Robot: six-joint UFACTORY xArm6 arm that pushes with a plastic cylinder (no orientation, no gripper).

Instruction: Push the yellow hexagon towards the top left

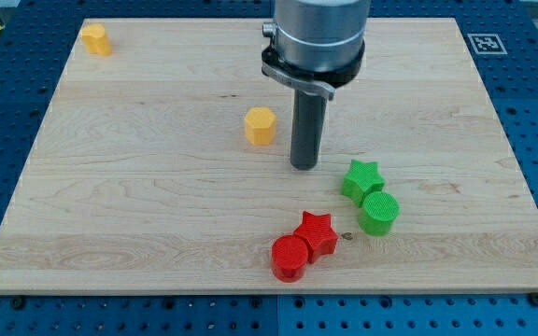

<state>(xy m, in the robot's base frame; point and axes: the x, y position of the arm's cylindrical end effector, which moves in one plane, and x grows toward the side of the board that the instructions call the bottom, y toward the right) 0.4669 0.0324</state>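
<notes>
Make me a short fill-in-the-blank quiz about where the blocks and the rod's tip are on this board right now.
1. My tip sits to the view's ____ of the yellow hexagon.
2. The green star touches the green ____.
3. The red cylinder sits beside the red ____.
4. The other yellow block lies near the board's top ____ corner.

Missing words: right; cylinder; star; left
</notes>
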